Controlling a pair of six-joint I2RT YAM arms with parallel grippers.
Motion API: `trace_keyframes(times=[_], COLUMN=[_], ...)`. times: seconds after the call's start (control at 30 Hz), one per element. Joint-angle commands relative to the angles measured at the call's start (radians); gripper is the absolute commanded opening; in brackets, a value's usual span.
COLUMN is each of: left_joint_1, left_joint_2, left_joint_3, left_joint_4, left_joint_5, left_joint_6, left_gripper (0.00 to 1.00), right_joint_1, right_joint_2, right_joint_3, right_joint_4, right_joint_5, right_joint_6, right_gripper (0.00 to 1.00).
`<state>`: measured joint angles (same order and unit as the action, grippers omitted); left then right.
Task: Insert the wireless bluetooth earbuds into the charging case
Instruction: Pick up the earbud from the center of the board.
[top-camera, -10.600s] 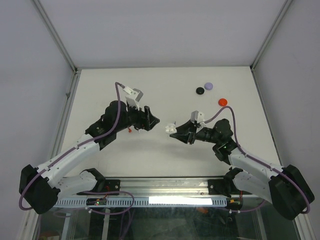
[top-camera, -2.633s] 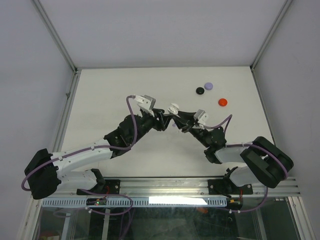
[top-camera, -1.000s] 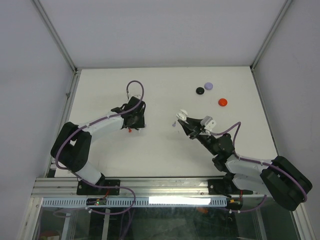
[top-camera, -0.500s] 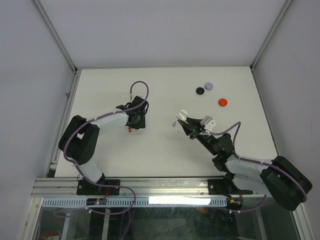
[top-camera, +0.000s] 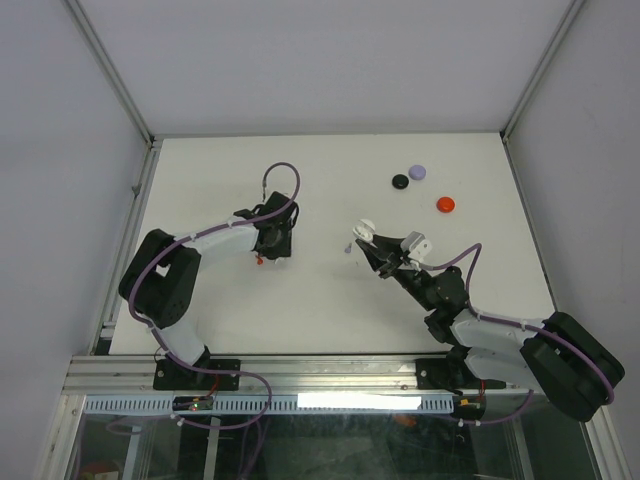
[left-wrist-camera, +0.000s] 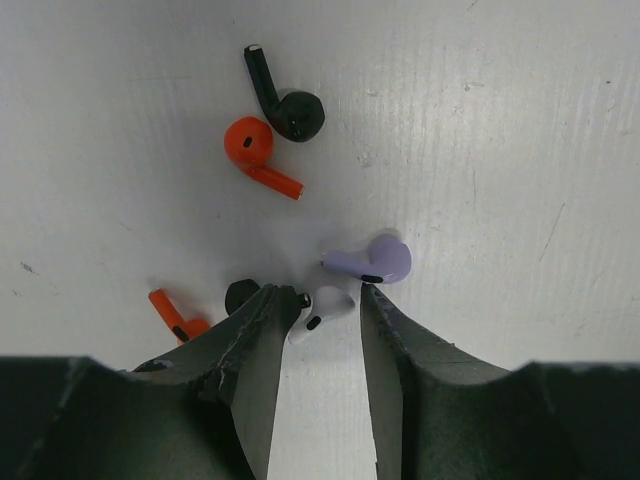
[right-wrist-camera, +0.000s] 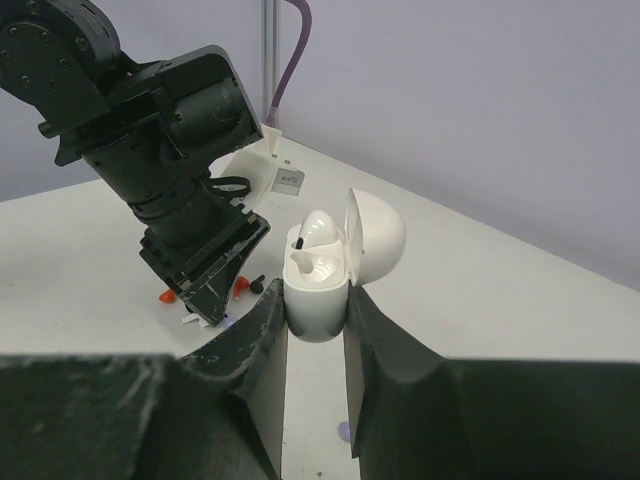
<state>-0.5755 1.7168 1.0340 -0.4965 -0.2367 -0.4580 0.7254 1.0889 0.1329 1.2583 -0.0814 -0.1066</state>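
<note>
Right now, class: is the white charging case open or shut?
Open. The case, held in the right tool, has its lid swung back, showing one white earbud seated inside.

No writing, label, brand or number can be read on anything in these views.

A robotics lab test cell is showing here: plain grey panels are enclosing a bare white table (top-camera: 330, 300), with an aluminium rail (top-camera: 330, 372) running along the table's near edge
</note>
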Motion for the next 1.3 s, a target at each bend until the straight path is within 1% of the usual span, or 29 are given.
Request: trace_keyframes(times=[0.0,0.13,0.27,0.53,0.8,1.07,1.27], left_joint_1=[-0.014,-0.034,-0.053,-0.061,-0.060,-0.061,-0.060], left_joint_2=[0.002,-0.003,-0.003,0.014,0.058,0.092,0.095], left_joint_3=[0.031,0.052,0.076,0.100,0.115,0.132,0.123], left_joint_4=[-0.034,-0.047,-0.069,-0.086,-0.102,-0.102,-0.102], left_joint_5=[0.011,0.012,0.003,-0.072,-0.093,-0.084,-0.068], left_joint_6=[0.031,0.039,0.045,0.032,0.014,0.011,0.009], left_gripper=[0.38,0.41,0.41,0.41,0.35,0.31,0.23], right_joint_1=[0.000,0.000,0.000,0.000,0.000,0.000,0.000], right_joint_2=[-0.015,-0.011,-0.010,-0.007,-0.009,-0.013,-0.017], right_joint_3=[0.003,0.005,0.006,0.009,0.010,0.008,0.008], right_joint_4=[0.033,0.033,0.033,0.029,0.027,0.025,0.026], right_joint_5=[0.022,0.018,0.017,0.006,0.008,0.012,0.014], right_joint_6=[-0.005,-0.002,-0.001,0.005,0.005,0.005,0.002], right_gripper=[0.00,0.00,0.00,0.00,0.00,0.00,0.00])
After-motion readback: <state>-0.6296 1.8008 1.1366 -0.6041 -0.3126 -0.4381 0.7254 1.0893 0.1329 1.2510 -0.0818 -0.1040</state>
